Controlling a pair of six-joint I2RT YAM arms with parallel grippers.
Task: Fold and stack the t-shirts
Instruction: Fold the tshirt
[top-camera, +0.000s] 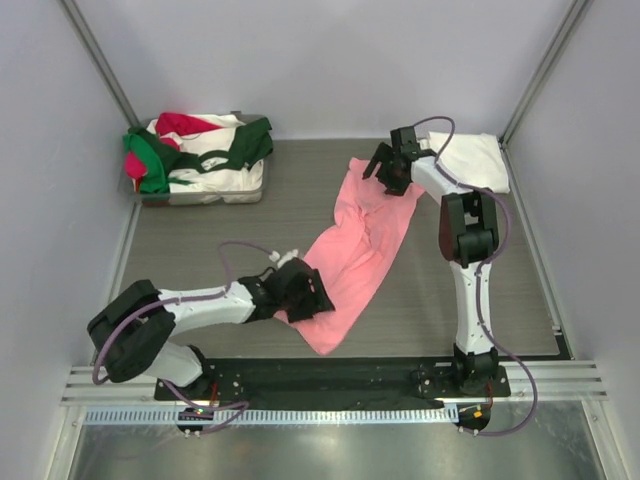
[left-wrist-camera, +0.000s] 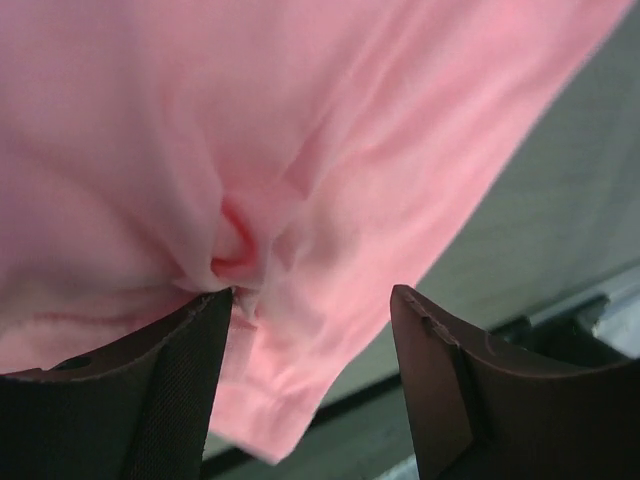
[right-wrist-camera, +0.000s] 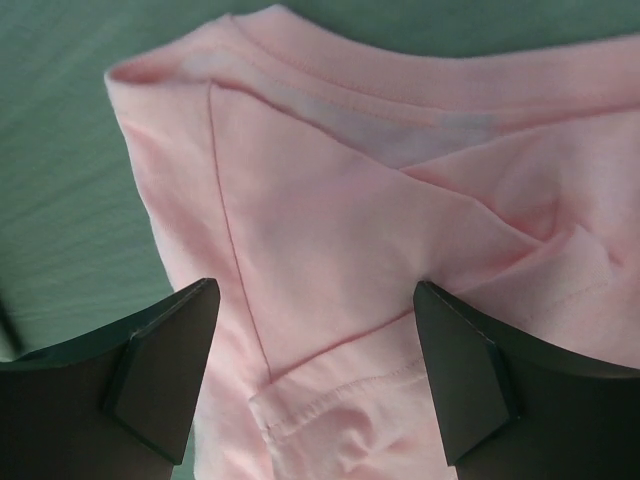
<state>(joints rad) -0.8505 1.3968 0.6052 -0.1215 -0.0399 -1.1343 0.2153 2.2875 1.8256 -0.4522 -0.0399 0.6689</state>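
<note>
Salmon-pink t-shirt (top-camera: 362, 238) lies crumpled on the table (top-camera: 200, 260). The left gripper (top-camera: 318, 295) sits at the shirt's near end with its fingers (left-wrist-camera: 190, 380) apart, a bunched fold touching one of them. The right gripper (top-camera: 392, 178) hangs over the shirt's far end, jaws spread. A white t-shirt (top-camera: 475, 160) lies just right of that end. Green, red and white shirts (top-camera: 205, 150) fill a tray (top-camera: 200, 197) well to the pink shirt's left.
</note>
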